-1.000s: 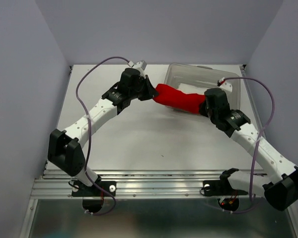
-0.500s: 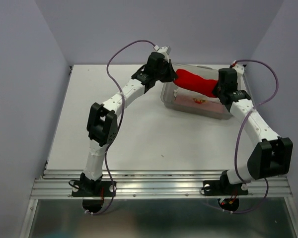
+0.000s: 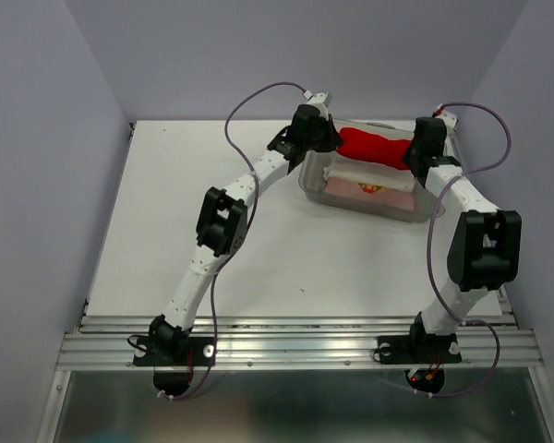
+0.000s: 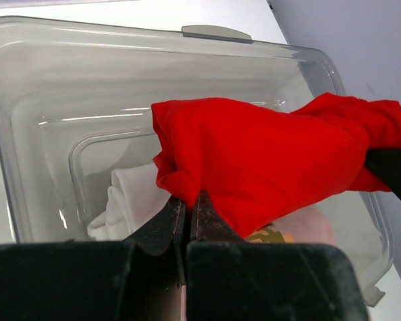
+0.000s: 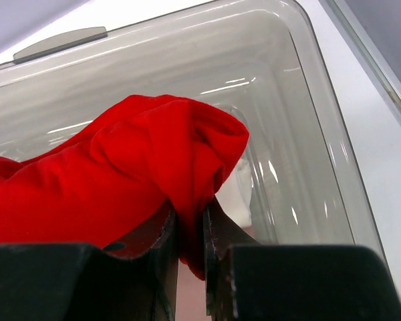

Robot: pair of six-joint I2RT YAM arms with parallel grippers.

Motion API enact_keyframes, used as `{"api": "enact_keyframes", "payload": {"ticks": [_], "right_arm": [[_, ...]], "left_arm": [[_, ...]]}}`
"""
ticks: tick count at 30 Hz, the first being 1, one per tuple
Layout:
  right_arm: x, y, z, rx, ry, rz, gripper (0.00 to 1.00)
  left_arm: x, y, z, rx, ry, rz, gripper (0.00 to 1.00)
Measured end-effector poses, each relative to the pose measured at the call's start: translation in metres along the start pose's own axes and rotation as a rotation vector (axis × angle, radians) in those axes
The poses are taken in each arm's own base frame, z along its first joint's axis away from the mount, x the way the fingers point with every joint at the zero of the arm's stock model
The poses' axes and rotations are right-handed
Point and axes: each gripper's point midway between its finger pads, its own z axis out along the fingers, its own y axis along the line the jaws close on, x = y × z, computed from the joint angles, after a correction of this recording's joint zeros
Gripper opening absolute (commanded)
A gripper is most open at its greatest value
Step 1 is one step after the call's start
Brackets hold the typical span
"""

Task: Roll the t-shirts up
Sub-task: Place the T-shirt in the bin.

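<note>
A rolled bright red t-shirt (image 3: 371, 148) hangs stretched between my two grippers above the clear plastic bin (image 3: 351, 205). My left gripper (image 4: 188, 200) is shut on the roll's left end (image 4: 180, 180). My right gripper (image 5: 190, 217) is shut on a fold of its right end (image 5: 187, 167). Under the red roll, inside the bin, lie a white roll (image 4: 130, 197) and a pale pink roll with small red print (image 3: 374, 188). In the top view the left gripper (image 3: 327, 140) and the right gripper (image 3: 414, 152) sit over the bin's far half.
The bin (image 4: 47, 120) stands at the back right of the white table (image 3: 212, 249), close to the right edge. Purple cables (image 3: 258, 97) loop above both arms. A metal rail (image 3: 295, 341) runs along the near edge.
Both arms have carried the red roll from the air, just in front of the bin, back and down over the bin. Both grips stayed shut.
</note>
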Motion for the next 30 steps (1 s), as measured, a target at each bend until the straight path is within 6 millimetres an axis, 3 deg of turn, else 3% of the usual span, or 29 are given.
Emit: {"api": "enact_keyframes", "payload": {"ticks": [6, 20, 30], "right_arm": [[0.006, -0.001, 0.03, -0.02, -0.008, -0.03, 0.01], [0.013, 0.014, 0.076, -0.09, -0.024, -0.059, 0.01], [0.028, 0.016, 0.1, -0.09, -0.004, -0.081, 0.01]], "left_arm": [[0.01, 0.011, 0.018, 0.021, -0.026, -0.005, 0.0], [0.002, 0.035, 0.039, 0.037, -0.129, -0.016, 0.0], [0.027, 0.06, 0.059, 0.037, -0.136, -0.051, 0.0]]}}
